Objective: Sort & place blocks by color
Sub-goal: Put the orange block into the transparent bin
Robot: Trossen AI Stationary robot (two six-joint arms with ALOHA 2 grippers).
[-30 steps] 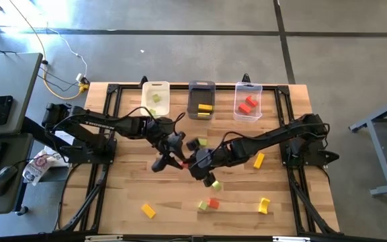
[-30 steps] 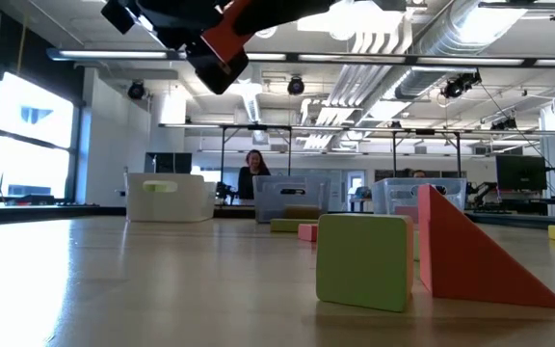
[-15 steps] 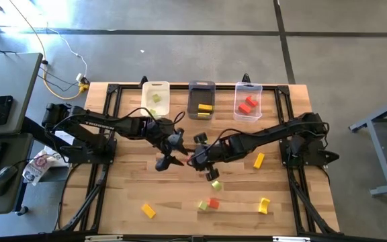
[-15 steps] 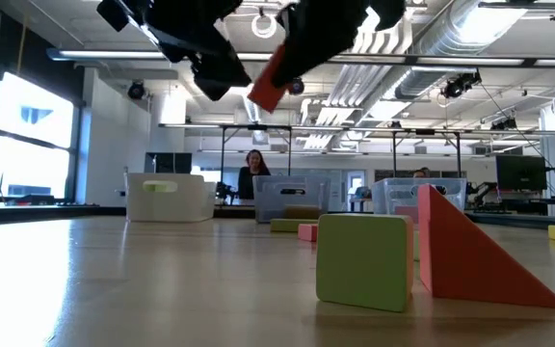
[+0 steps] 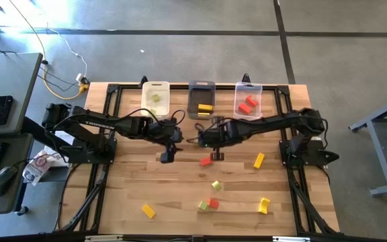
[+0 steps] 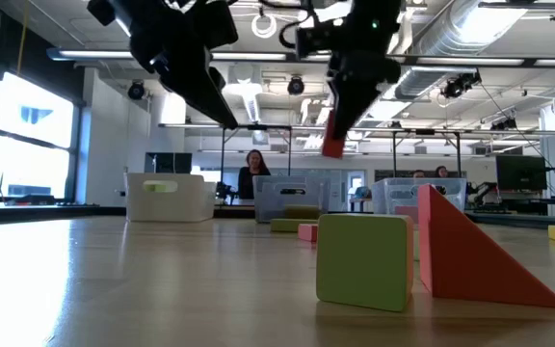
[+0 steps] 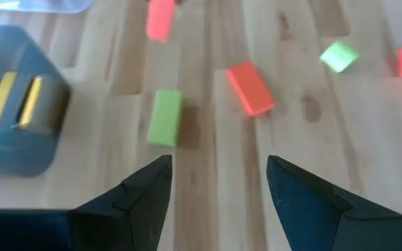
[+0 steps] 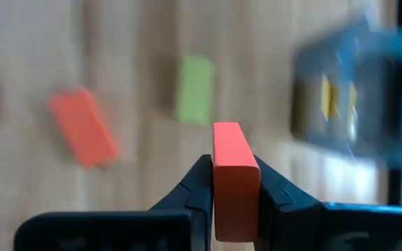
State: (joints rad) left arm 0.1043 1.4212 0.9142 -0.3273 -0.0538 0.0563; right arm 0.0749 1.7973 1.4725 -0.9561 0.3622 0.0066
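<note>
Looking down from above, the right gripper (image 5: 215, 134) hangs at frame centre, the left gripper (image 5: 166, 149) just left of it. At table height, a red block (image 6: 334, 137) is pinched upper-centre. Right wrist: fingers (image 8: 199, 183) clamp it. Left wrist: fingers (image 7: 149, 189) spread, empty.

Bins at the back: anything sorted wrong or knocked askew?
Nothing stands out. The white bin holds light green blocks, the dark grey bin yellow, the clear bin red, all upright in a row. The right gripper holds a red block; the left gripper is open and empty.
</note>
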